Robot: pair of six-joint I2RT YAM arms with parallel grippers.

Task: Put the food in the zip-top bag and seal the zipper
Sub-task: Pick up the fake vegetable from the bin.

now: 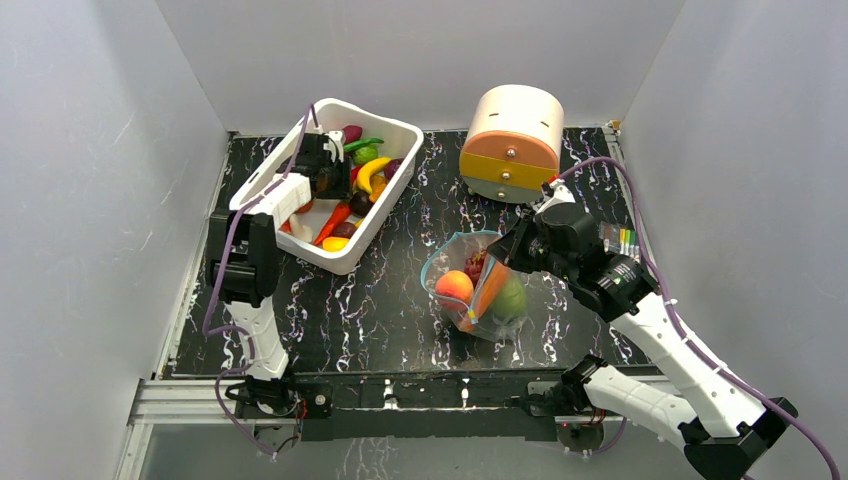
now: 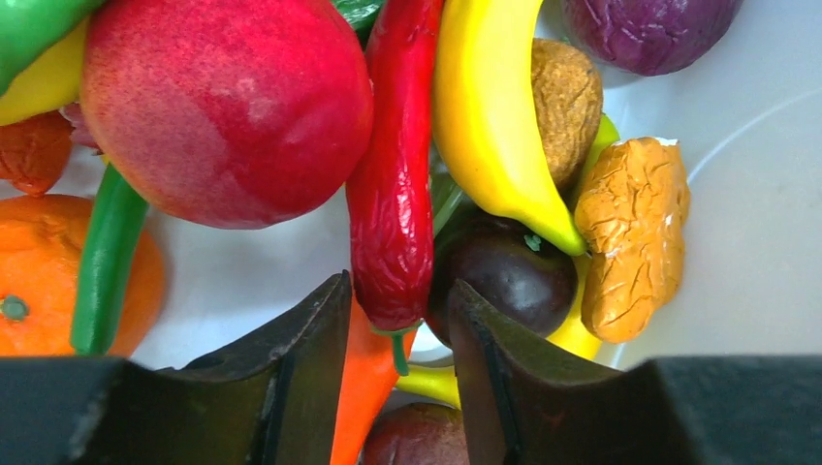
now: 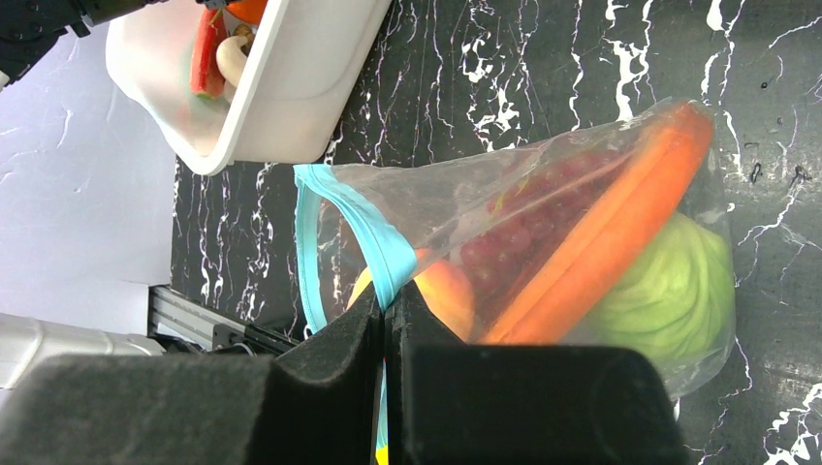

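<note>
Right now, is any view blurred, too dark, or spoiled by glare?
Top external: evenly lit and sharp; the white bin keeps its detail. Left wrist: very close, so the left tool looks dark and soft-edged; slight sheen on the banana. Right wrist: the zip-top bag has hazy film with pale reflections, yet the carrot inside reads clearly; the right tool is a black mass without detail.

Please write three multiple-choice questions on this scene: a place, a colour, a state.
1. The left hand is: A in the white bin; B on the floor; C against the wall.
2. The zipper is: A red; B blue-teal; C black.
3. The right hand is: A open; B shut on the zipper; C holding a spoon.

1 A, toy food lies all around it. 2 B, a teal strip shows at the mouth. 3 B, its fingers meet on the strip.
</note>
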